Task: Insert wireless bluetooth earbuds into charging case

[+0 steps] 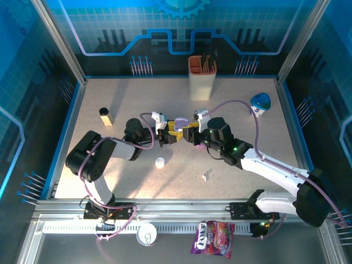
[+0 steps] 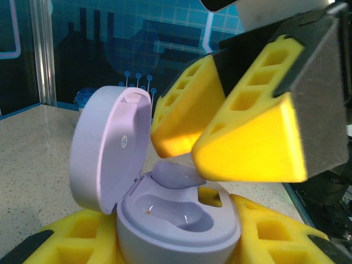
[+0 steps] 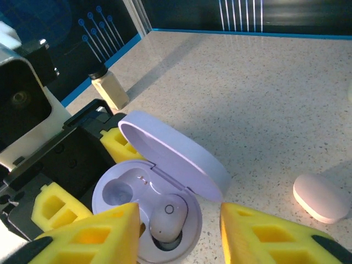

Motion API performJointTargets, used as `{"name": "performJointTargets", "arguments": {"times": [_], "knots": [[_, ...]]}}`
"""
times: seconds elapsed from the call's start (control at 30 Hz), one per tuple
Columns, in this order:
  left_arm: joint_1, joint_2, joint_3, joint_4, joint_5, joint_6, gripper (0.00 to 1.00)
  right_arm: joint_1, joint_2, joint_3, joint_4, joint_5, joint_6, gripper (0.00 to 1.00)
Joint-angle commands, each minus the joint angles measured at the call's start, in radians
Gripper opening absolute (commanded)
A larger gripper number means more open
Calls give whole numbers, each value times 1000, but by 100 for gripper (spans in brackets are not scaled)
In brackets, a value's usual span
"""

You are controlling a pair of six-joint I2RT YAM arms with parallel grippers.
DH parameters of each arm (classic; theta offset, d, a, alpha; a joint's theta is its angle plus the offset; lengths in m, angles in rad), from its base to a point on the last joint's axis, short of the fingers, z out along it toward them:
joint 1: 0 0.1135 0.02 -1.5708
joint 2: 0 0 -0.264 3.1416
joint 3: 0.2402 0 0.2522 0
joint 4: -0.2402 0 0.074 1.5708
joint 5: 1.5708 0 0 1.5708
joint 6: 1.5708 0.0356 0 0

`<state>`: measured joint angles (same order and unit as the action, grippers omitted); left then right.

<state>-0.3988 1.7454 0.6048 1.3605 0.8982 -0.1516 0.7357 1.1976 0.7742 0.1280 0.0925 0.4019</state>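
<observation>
Earbud (image 3: 166,219): pale lilac bean, glossy, seated in open lilac case (image 3: 181,159), lower centre. Left gripper (image 2: 176,245) clenched on case; right gripper (image 3: 179,212) released.

Soft lilac all over the open case (image 3: 170,159), lid and base alike. Paler lilac-white on the earbud (image 3: 166,217) inside it. Bright yellow with square cut-outs on the finger pads (image 3: 104,234) crowding the case. Speckled beige on the table (image 3: 264,88) beneath. Pale pink on the pebble case (image 3: 320,197) near the lilac one. Tan with a black cap on the little bottle (image 3: 109,91) farther off.
</observation>
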Motion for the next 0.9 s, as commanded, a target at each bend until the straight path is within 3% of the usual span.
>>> {"name": "performJointTargets", "arguments": {"times": [0.0, 0.3, 0.43, 0.67, 0.87], "knots": [[1, -24, 0, 43, -18, 19, 25, -20, -56, 12, 7, -3, 10, 47], [37, -48, 0, 42, -23, 36, 25, -81, -127, -54, 51, -10, 103, 52], [54, -82, -6, 42, -69, 51, 24, -148, -94, -76, 70, -97, 230, 56], [94, -171, -21, 42, -174, 79, 24, -160, 120, 23, -20, -161, 292, 55], [110, -275, -72, 41, -262, 73, 25, -126, 380, 173, 11, -254, 328, 53]]}}
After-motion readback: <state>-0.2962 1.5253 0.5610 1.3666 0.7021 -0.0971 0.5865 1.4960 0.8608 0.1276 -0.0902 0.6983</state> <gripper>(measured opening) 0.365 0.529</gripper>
